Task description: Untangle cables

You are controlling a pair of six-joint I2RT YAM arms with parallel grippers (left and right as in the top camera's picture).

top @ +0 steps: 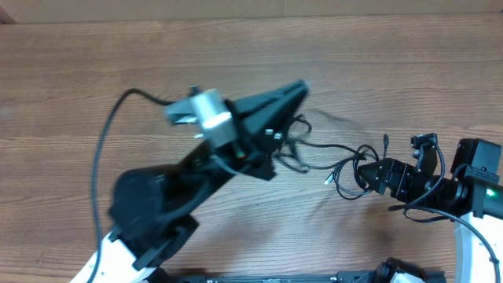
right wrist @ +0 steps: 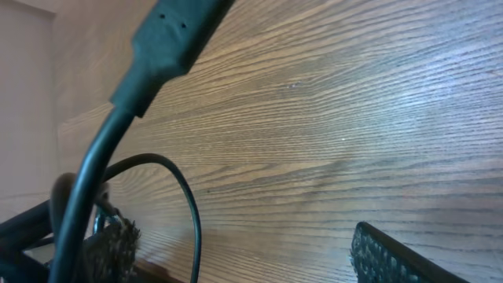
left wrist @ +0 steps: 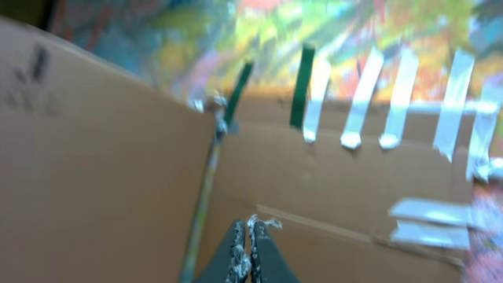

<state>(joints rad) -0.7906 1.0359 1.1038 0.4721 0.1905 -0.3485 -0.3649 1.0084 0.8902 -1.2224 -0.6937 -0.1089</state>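
Showing, overhead, the left gripper (top: 299,86) raised over the cables (top: 326,147) at their far end and the right gripper (top: 368,174) low beside their loop, apparently poised to part strands. Left wrist: fingers (left wrist: 238,253) clenched, no cord visible between. Right wrist: fingers (right wrist: 385,255) spread; a plug (right wrist: 169,35) hangs near them, ungripped.

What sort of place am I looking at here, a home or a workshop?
Probably a robotics lab or test bench, not a home: a left arm and right arm work at a wood-grain table, thin black cables lie between them, and a cardboard screen carries tape strips.
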